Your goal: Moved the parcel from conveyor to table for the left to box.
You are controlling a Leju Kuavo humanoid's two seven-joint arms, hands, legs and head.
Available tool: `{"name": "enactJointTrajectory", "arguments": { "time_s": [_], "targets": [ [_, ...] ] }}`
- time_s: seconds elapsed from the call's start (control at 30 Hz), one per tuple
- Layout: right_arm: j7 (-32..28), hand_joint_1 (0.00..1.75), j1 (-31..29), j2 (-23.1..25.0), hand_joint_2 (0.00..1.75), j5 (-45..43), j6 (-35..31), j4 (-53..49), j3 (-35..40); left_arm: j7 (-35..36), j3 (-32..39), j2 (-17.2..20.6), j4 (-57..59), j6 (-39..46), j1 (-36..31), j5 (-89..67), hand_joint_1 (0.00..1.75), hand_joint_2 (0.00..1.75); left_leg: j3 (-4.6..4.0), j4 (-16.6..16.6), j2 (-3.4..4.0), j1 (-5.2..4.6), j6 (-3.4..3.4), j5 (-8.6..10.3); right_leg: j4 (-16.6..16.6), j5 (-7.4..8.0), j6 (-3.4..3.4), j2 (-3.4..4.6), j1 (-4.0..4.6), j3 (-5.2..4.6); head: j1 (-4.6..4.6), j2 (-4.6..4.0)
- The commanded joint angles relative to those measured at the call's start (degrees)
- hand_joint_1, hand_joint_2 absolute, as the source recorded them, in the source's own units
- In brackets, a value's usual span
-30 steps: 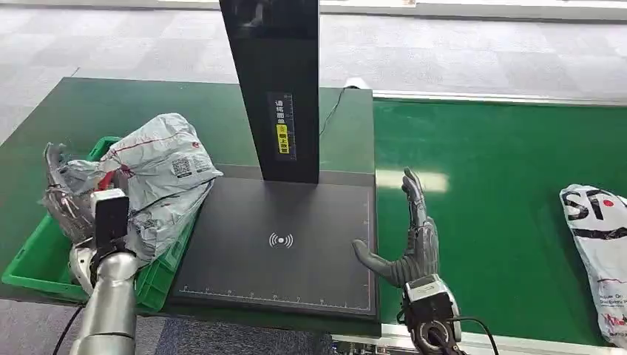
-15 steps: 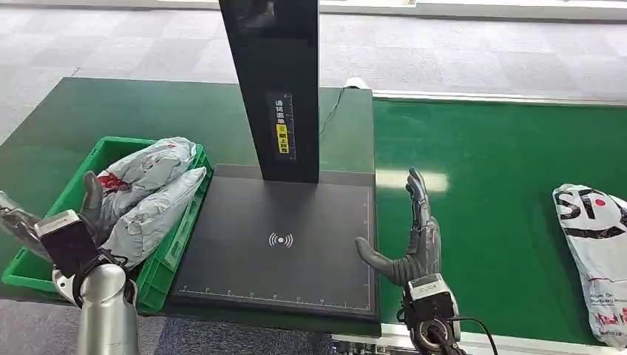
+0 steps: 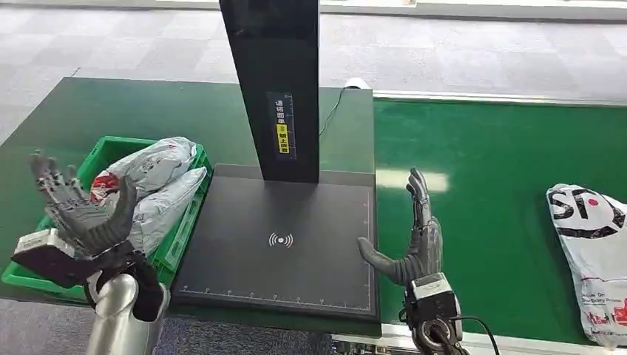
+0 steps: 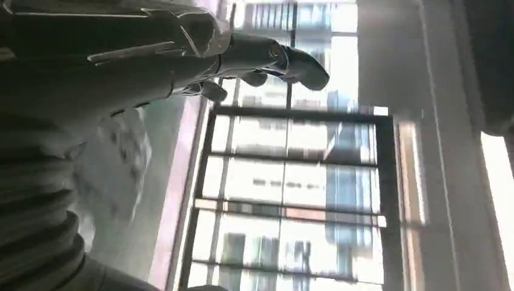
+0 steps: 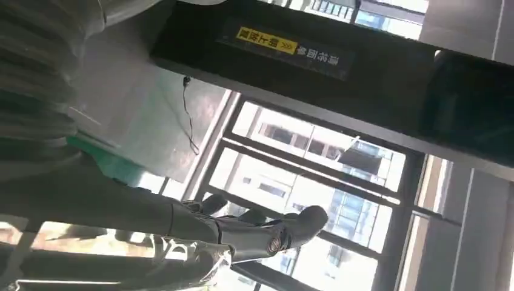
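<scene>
Head view: a white parcel (image 3: 594,259) with dark lettering and a red mark lies flat on the green conveyor (image 3: 488,192), at the far right of the belt, partly cut by the picture's edge. Right hand (image 3: 414,244) stands upright at the boundary between the belt and the black scanning pad (image 3: 281,244), fingers extended and apart, thumb pointing over the pad, holding nothing; it is well apart from the parcel. A black upright column (image 3: 275,81) bearing a yellow label rises from the rear of the pad. Pad and column rest on a dark green table (image 3: 148,111). At the table's left stands a green crate (image 3: 174,248) containing two grey bagged parcels (image 3: 159,188), lying side by side. Left hand (image 3: 81,214) is raised in front of the crate's near left corner, fingers spread wide and empty, palm turned towards the crate. Left wrist view: the same hand (image 4: 182,54) appears with extended fingers against windows, a blurred grey bag beside it.
</scene>
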Motion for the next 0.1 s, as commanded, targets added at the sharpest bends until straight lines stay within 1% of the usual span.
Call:
{"name": "enactJointTrajectory", "arguments": {
  "time_s": [0.03,0.07,0.1],
  "targets": [
    [1.6,0.00,-4.4,-0.1,1.75,-1.9,2.6,6.3,0.4,-1.0,-17.1,4.9,-7.3,-17.3,6.4,4.0,0.00,1.75,0.02,0.0,-0.01,0.03,0.05,-0.03,-0.1,0.04,-0.02,0.25,0.02,0.03,-0.02,0.00],
    [2.5,0.00,-4.4,0.2,1.75,-3.3,3.8,6.9,0.4,2.8,-18.3,5.4,-6.4,-22.9,6.7,5.8,0.00,1.75,0.04,0.0,-0.05,0.06,0.07,-0.03,-0.1,0.05,-0.04,0.35,0.04,0.05,-0.04,0.00],
    [2.5,0.00,-4.4,0.3,1.75,-3.3,3.8,7.1,0.4,2.6,-18.2,5.2,-5.7,-23.2,6.8,5.8,0.00,1.75,0.05,0.0,-0.09,0.02,0.05,-0.03,-0.1,0.02,-0.03,0.17,0.00,0.07,-0.02,0.00]
  ]
}}
